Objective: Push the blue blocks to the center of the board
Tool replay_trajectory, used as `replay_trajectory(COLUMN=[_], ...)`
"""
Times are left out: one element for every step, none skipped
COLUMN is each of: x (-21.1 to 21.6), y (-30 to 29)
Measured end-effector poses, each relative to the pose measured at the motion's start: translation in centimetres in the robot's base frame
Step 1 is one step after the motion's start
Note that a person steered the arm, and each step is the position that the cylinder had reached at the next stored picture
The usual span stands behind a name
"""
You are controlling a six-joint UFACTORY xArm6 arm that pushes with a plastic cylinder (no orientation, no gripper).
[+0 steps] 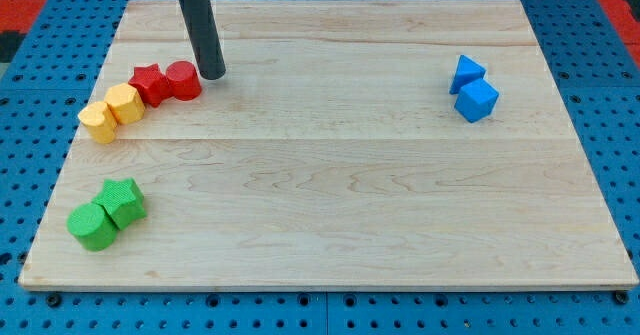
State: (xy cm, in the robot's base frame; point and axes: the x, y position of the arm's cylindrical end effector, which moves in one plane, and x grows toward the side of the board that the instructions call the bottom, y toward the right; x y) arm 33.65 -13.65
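Blue blocks, a triangle (466,72) touching a cube (477,100), sit at the view's right, well apart from my tip (212,75) (no jaws, holds nothing) beside the red cylinder (183,79). Go round behind both, probably from the right edge, push w/ steady strokes toward the board (330,205) center.

You've got 1 cam only: looks down at an angle from the near edge, whole wooden board (330,205) in frame.
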Motion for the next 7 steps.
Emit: replay_trajectory(x=[0.0, 0.0, 0.0, 0.0, 0.0, 0.0, 0.0], y=[0.7, 1.2, 3.2, 6.1, 9.0, 11.1, 12.7])
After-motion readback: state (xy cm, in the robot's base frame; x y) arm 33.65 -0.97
